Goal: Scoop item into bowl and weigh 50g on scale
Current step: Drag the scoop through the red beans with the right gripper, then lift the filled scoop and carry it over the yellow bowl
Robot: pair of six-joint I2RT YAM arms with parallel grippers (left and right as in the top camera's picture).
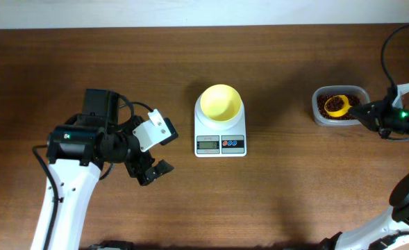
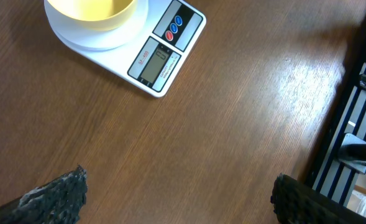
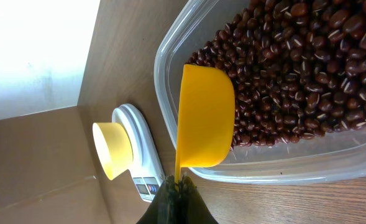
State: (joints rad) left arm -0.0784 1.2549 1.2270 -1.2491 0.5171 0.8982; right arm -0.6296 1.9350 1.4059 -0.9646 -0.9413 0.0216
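The pale yellow bowl (image 1: 221, 103) stands empty on the white scale (image 1: 220, 144) at the table's middle; both show in the left wrist view, bowl (image 2: 92, 12) and scale (image 2: 161, 59), and in the right wrist view, bowl (image 3: 111, 149). The red-brown beans (image 3: 294, 68) fill a clear tub (image 1: 340, 106) at the right. My right gripper (image 3: 178, 185) is shut on the handle of a yellow scoop (image 3: 204, 118), whose cup hangs over the beans in the tub. My left gripper (image 1: 152, 170) is open and empty, left of the scale.
The table's right edge and black rack bars (image 2: 356, 124) show in the left wrist view. A black cable (image 1: 388, 48) loops near the right arm. A pale wall (image 3: 33, 50) lies beyond the table.
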